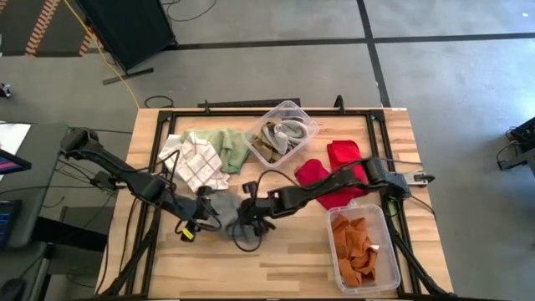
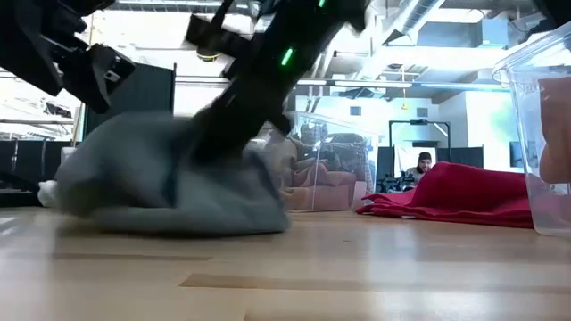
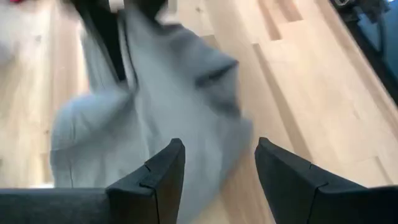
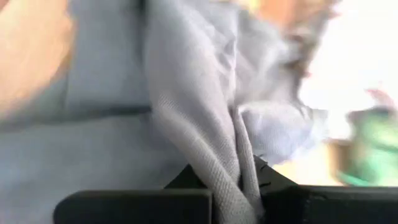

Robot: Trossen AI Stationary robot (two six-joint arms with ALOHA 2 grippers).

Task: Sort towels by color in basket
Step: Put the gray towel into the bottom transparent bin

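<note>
Left of centre in the high view, the left gripper [image 1: 203,219] hovers half-open and empty over the soft grey cloth towel [image 1: 224,209]. At centre, the right gripper [image 1: 248,211] is pinched shut on a fold. That thin pinch could slip on lifting.

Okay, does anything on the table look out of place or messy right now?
Nothing is damaged or spilled. The red towels lie in a loose heap on the bare table, outside the bins. The right pincer is shut on the grey towel.
</note>
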